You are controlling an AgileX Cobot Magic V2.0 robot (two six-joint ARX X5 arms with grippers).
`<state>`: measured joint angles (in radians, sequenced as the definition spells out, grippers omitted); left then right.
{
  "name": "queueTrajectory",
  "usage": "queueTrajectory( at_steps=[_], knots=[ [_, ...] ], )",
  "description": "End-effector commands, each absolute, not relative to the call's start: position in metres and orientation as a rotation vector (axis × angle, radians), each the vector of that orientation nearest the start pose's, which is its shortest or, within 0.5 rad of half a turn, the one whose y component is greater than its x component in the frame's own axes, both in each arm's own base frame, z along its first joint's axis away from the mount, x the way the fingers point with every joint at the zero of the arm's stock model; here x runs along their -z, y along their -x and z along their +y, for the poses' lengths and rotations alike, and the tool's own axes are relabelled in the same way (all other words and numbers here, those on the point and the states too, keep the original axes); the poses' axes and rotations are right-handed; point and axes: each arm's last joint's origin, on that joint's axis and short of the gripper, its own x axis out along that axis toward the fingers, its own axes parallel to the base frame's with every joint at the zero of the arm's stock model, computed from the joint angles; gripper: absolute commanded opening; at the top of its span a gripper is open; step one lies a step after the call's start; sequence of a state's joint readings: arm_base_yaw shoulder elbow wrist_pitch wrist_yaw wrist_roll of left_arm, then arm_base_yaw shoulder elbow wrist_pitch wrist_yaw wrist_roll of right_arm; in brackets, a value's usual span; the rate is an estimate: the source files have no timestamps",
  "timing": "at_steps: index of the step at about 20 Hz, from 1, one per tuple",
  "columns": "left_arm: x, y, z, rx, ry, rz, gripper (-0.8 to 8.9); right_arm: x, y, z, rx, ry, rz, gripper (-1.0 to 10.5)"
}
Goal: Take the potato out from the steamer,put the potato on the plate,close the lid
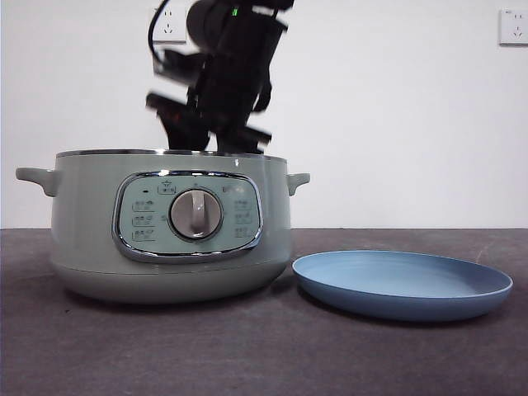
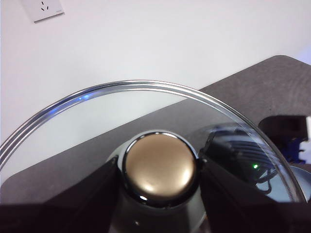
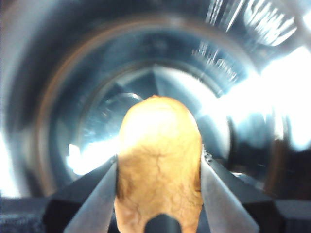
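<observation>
Inside steamer, potato clamped by right gripper (lid off)

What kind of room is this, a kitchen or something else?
Probably a lab test bench staged like a kitchen: a green steamer and blue plate stand on a bare dark table against a plain white wall with power sockets.

both end effectors apparently clamped.

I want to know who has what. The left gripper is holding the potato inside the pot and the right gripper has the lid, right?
Not quite, they are swapped. The right wrist view shows the right gripper shut on the potato inside the steamer. The left wrist view shows the left gripper holding the lid by its knob.
</observation>
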<state>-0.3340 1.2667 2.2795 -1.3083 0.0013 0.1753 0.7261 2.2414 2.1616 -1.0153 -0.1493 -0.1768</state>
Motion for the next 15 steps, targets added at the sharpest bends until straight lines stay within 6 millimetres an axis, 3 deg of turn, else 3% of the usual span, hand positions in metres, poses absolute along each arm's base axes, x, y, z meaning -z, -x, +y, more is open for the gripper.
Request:
queueTrajectory(
  at_steps=[1, 4, 7, 10, 13, 15],
  knots=[
    [-0.574, -0.111, -0.038, 0.354, -0.223, 0.195, -0.09, -0.328, -0.339, 0.305, -0.893, 0.441, 0.872, -0.1],
    [-0.572, -0.134, -0.047, 0.365, -0.225, 0.212, -0.08, -0.416, -0.305, 0.249, -0.79, 0.428, 0.71, -0.1],
    [-0.568, -0.16, -0.059, 0.486, -0.209, 0.213, -0.08, -0.472, -0.269, 0.173, -0.635, 0.337, 0.668, -0.1],
    [-0.561, -0.184, -0.07, 0.561, -0.197, 0.244, -0.08, -0.481, -0.262, 0.123, -0.493, 0.239, 0.76, -0.1],
    [-0.554, -0.199, -0.077, 0.632, -0.184, 0.279, -0.08, -0.472, -0.275, 0.103, -0.406, 0.175, 0.82, -0.1],
    [-0.551, -0.205, -0.08, 0.655, -0.178, 0.293, -0.09, -0.459, -0.287, 0.103, -0.393, 0.167, 0.872, -0.1]
  ],
)
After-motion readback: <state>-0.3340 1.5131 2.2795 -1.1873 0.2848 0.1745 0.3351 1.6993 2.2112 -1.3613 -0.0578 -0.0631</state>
